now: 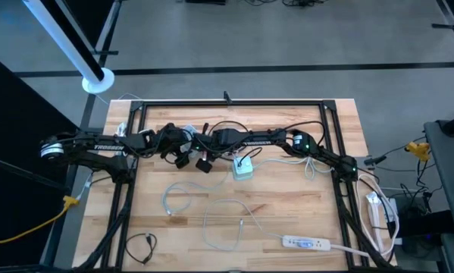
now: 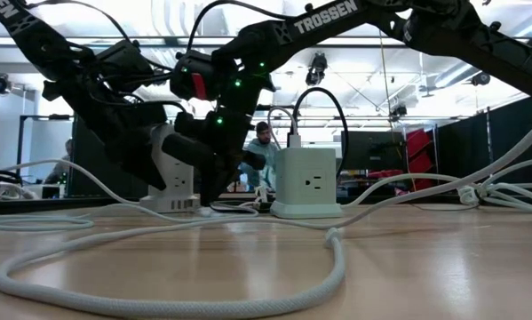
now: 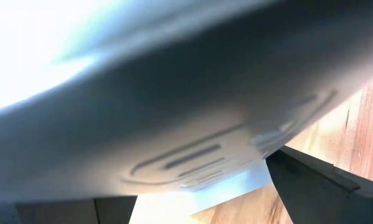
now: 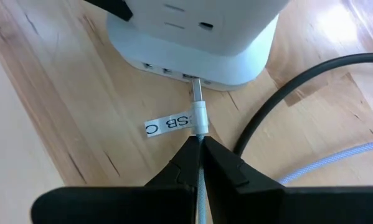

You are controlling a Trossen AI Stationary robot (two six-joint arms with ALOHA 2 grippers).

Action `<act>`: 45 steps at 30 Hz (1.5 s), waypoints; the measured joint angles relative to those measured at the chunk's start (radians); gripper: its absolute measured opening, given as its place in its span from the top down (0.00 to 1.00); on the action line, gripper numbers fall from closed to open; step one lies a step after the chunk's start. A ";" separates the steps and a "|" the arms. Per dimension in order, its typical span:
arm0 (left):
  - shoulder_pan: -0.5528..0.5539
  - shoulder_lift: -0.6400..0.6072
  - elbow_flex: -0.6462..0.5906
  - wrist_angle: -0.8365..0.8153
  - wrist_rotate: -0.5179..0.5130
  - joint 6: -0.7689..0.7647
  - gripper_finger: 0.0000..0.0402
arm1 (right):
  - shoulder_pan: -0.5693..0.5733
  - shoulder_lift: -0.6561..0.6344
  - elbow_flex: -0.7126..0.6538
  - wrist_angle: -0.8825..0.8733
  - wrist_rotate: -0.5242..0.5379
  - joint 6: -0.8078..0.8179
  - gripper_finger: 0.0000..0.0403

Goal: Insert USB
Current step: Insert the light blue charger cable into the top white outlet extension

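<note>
A pale green, cube-shaped power block [image 1: 243,170] with outlets on its faces is seen near the middle of the light wooden slatted table [image 1: 302,212], and a second white block [image 2: 172,182] is seen beside it in the low view. In the right wrist view, the white USB plug [image 4: 198,109] with its short metal tip is seen at a port along the base of the block [image 4: 192,37]; the tip is set into or right against the port, and how deep it sits cannot be told. A small white paper label [image 4: 167,124] printed with letters is fixed to the cable just behind the plug. The right gripper [image 4: 200,155] is pinched shut on the braided white cable [image 4: 200,193], just behind the plug, with the dark fingers [image 4: 226,165] meeting around it. A thick black cord [image 4: 286,93] is laid across the wood beside it.

The left gripper [image 1: 183,152] is held close against the blocks from the other side, its jaws spread wide; in the left wrist view a pale rounded surface [image 3: 174,112] with slot markings fills most of the frame, and one dark finger [image 3: 317,186] is seen at its edge. Whether that surface is gripped cannot be told.

Further off on the table, a loose white cable [image 1: 227,220], a white power strip [image 1: 306,243] and a small black cable [image 1: 139,246] are laid. A person [image 2: 264,151] is visible in the room behind the table.
</note>
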 joint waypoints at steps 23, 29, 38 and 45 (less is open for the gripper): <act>0.000 0.000 0.000 -0.029 -0.020 -0.054 0.22 | 0.039 0.008 -0.001 0.047 0.108 0.013 1.00; 0.000 0.000 0.000 -0.031 -0.023 -0.076 0.22 | 0.043 0.008 -0.001 0.003 0.109 0.076 1.00; 0.000 0.000 0.000 -0.033 -0.024 -0.099 0.22 | 0.044 0.008 -0.001 0.031 0.108 0.160 1.00; 0.000 0.000 -0.001 -0.033 -0.028 -0.120 0.22 | 0.045 0.010 0.000 0.010 0.155 0.191 1.00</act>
